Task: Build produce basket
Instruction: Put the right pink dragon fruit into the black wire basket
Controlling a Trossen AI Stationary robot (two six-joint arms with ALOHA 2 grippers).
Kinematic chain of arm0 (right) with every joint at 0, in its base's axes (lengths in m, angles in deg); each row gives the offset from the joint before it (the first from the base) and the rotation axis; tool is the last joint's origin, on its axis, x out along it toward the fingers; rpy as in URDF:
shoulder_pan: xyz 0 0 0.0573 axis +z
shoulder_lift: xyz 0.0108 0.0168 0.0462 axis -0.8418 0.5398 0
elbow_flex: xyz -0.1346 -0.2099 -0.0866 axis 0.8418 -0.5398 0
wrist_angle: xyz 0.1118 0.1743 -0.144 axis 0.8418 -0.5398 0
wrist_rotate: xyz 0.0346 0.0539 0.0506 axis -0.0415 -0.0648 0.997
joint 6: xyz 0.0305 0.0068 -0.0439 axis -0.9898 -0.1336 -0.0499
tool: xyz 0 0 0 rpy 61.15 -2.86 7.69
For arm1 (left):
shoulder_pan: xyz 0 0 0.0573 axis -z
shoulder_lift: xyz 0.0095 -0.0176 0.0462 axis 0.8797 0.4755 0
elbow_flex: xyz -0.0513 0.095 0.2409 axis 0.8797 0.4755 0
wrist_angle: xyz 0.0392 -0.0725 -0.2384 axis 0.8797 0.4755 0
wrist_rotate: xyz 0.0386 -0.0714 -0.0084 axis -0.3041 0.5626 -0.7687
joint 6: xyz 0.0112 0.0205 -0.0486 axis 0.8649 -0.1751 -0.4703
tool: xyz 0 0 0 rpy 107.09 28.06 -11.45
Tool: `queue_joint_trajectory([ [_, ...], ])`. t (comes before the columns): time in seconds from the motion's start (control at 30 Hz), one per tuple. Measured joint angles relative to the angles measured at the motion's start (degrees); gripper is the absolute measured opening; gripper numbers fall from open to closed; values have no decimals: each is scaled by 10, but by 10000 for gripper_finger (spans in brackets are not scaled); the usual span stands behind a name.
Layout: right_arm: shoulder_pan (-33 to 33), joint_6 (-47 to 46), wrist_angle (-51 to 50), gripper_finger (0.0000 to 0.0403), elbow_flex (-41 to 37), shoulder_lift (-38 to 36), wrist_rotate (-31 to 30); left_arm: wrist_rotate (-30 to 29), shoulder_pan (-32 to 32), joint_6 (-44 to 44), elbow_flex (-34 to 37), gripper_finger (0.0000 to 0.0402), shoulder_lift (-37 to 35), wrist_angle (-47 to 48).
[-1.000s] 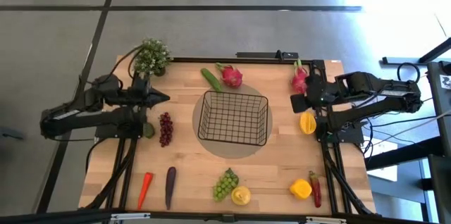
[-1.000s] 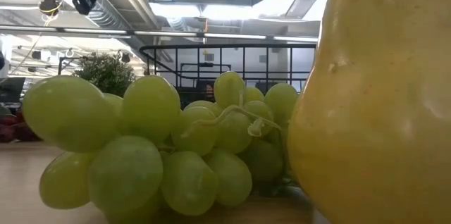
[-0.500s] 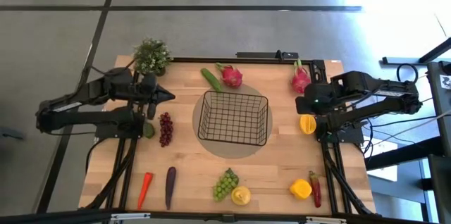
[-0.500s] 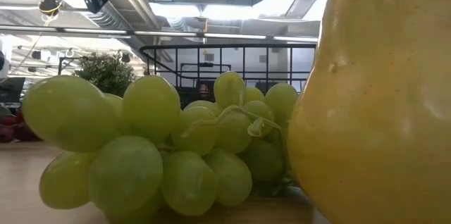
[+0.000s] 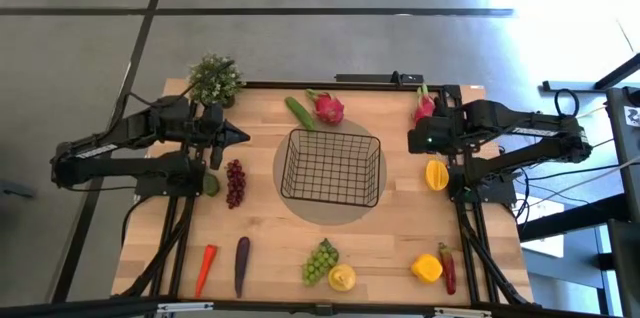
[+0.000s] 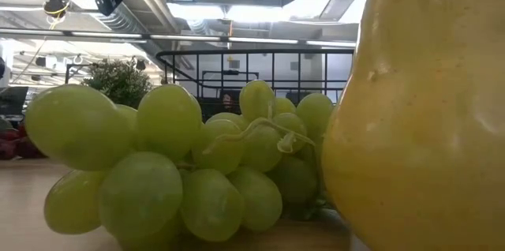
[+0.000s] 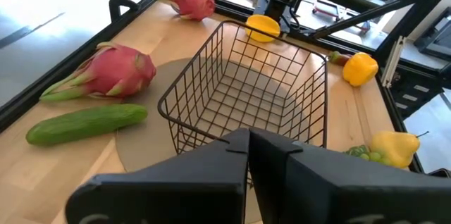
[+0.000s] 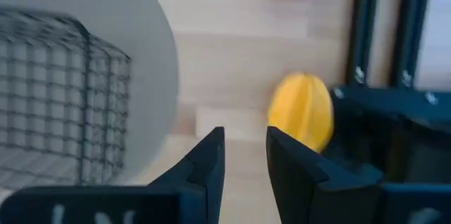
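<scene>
Wooden desk [image 5: 270, 248] seen from above, with both arms reaching in from its sides. At centre, the black wire-mesh basket [image 5: 333, 167] rests on a grey round mat [image 5: 300, 208] and holds nothing. The left end effector [image 5: 236, 137] hovers at the basket's left, fingers pressed together and gripping nothing; the right end effector [image 5: 412, 142] hovers at the basket's right, above the desk, fingers slightly parted with nothing between them.

Produce lies scattered around the basket, none inside it. Far edge: a pink dragon fruit [image 5: 327, 108] touching a green cucumber [image 5: 298, 112]; a second dragon fruit [image 5: 424, 110] near the right arm. A potted plant [image 5: 214, 80] stands at the far left corner. Right of the basket: a yellow star fruit [image 5: 436, 174]. Left of it: red grapes [image 5: 235, 183]. Near edge, left to right: an orange carrot [image 5: 205, 268], a purple eggplant [image 5: 241, 264], green grapes [image 5: 320, 261] touching a yellow pear-shaped fruit [image 5: 342, 278], a yellow pepper [image 5: 426, 268], and a red chili [image 5: 447, 268] just beside it.
</scene>
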Motion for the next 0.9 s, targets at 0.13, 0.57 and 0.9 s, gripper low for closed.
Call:
queue_joint_trajectory([
  [0.13, -53, 49, 47, 95, 0, 1, -3, 0, 0, 1, 0, 0, 0, 0],
  [0.57, -278, 236, 154, 95, 0, 43, -9, -25, 0, -1, 0, 0, 0, -2],
  [0.9, -438, 396, 245, 95, 0, 130, 9, -35, 0, 1, 0, 0, 0, -35],
])
